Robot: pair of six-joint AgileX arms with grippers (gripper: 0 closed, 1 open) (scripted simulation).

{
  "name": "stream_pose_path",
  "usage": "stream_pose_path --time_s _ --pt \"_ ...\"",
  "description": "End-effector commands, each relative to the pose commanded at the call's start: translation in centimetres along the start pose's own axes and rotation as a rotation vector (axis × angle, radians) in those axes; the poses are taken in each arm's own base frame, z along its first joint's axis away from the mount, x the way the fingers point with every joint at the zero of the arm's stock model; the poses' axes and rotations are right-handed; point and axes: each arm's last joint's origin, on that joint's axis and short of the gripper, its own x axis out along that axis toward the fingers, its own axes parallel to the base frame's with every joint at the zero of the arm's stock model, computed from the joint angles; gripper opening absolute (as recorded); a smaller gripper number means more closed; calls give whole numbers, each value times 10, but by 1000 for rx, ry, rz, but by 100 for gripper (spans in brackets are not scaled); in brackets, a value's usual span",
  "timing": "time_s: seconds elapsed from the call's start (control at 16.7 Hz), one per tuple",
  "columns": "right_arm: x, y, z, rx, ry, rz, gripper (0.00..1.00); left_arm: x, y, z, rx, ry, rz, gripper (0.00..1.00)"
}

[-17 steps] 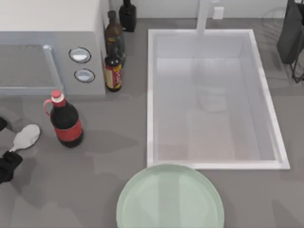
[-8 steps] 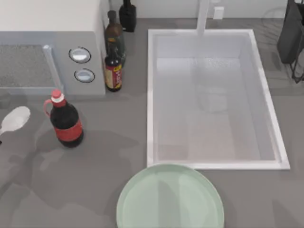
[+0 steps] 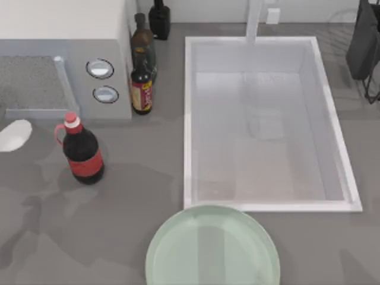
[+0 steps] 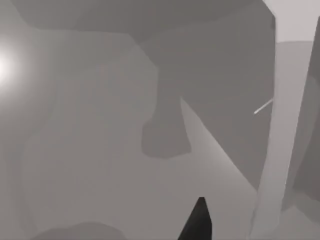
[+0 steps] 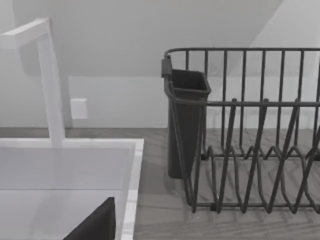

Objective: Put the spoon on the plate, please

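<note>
1. Spoon (image 3: 13, 135) has slid further toward the top view's left edge, handle now cut off.
2. Left gripper (image 4: 196, 223) shows one dark tip; whether it grips the handle, apparently, cannot be told.
3. Light, stiff, slippery: best pinched mid-handle.
4. Plate (image 3: 212, 246) waits well apart on the bench (image 3: 130, 196).

I see a white spoon (image 3: 13, 135), a pale mint-green plate (image 3: 212, 246), and a dark red-labelled, red-capped cola bottle (image 3: 82, 149) on my grey counter (image 3: 130, 196).
</note>
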Motion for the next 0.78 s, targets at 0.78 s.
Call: stream_pose_path --time_s 0.78 --pt "0 0 0 0 0 0 100 14 -91 4 -317 333 52 0"
